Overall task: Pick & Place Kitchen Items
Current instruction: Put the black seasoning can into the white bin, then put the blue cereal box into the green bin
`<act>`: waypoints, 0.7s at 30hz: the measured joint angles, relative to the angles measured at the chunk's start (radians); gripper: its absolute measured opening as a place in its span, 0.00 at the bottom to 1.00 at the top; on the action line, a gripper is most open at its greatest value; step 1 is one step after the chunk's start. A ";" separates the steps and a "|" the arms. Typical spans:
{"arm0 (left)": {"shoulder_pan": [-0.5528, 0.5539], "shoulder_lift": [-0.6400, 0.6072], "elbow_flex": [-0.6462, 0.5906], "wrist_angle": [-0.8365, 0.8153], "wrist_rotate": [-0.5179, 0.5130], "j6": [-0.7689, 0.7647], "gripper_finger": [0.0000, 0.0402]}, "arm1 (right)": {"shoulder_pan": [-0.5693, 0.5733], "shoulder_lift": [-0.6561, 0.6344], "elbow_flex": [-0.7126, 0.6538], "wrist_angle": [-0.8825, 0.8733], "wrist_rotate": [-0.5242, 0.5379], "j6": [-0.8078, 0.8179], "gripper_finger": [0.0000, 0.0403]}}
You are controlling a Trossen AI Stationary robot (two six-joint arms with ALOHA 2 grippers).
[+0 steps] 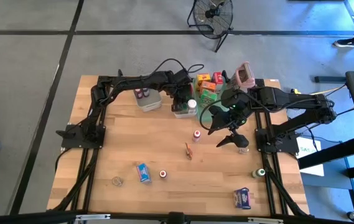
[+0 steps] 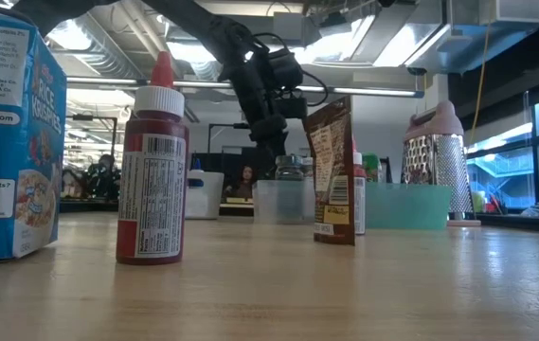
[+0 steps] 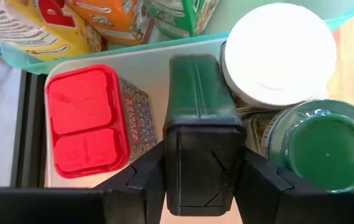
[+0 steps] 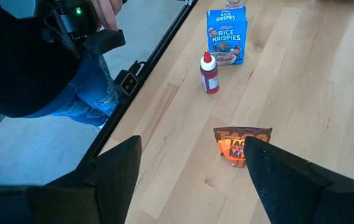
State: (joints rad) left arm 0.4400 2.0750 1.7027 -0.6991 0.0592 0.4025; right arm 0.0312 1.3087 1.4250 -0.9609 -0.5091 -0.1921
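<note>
The left gripper (image 3: 196, 180) was closed on a dark green box (image 3: 198, 118) over the clear bin (image 3: 142, 68). The right gripper (image 4: 189, 168) was held open and empty above a brown packet (image 4: 241, 146). Several items were already binned; roughly 8 were left on the table (image 1: 127, 137).

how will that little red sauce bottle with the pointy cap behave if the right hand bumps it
The red sauce bottle stands upright, tall on a narrow base, so a high nudge would probably tip it. Its round body would likely roll afterwards. It looks like smooth plastic, possibly slippery.
</note>
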 joint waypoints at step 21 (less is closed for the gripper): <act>-0.001 -0.016 0.000 0.060 -0.058 -0.022 0.48 | 0.000 0.000 0.000 -0.007 0.000 0.000 0.71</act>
State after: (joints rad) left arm 0.4389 2.0595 1.7031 -0.6393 0.0017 0.3802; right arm 0.0311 1.3087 1.4250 -0.9684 -0.5091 -0.1921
